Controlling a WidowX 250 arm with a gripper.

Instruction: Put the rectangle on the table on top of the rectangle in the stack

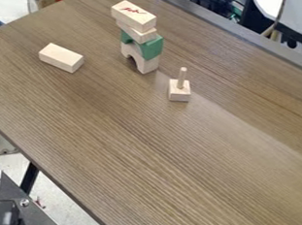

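Camera view, loose block: the plain wooden rectangle (pixel 61 57) lies flat on the bench (pixel 144 148), toward its upper left part, to the left of the stack (pixel 151 49) and apart from it.
Loose block's long axis: it runs from upper left to lower right, about in line with that of the stack's top block (pixel 133 15).
Top block: a wooden rectangle, lying flat, with red writing across its upper face; its upper left end sticks out past the piece below.
Under the top block: a smaller wood block (pixel 138 33), then a green block (pixel 151 47), then a wooden arch (pixel 148 64) on the bench, its opening toward the lower left.
Writing on the loose block: no mark shows on its visible faces.
Peg block: a small wooden base (pixel 179 93) with an upright peg (pixel 182 77), right of the arch and a little lower, apart from it.
Bench edges: one slants past the upper left, nearest the loose block; another cuts down across the lower left; the far one slants along the upper right.
Room: wood grain shows between loose block and stack, and a wide stretch of bench spreads below both.
Tool: I cannot tell how it stands.
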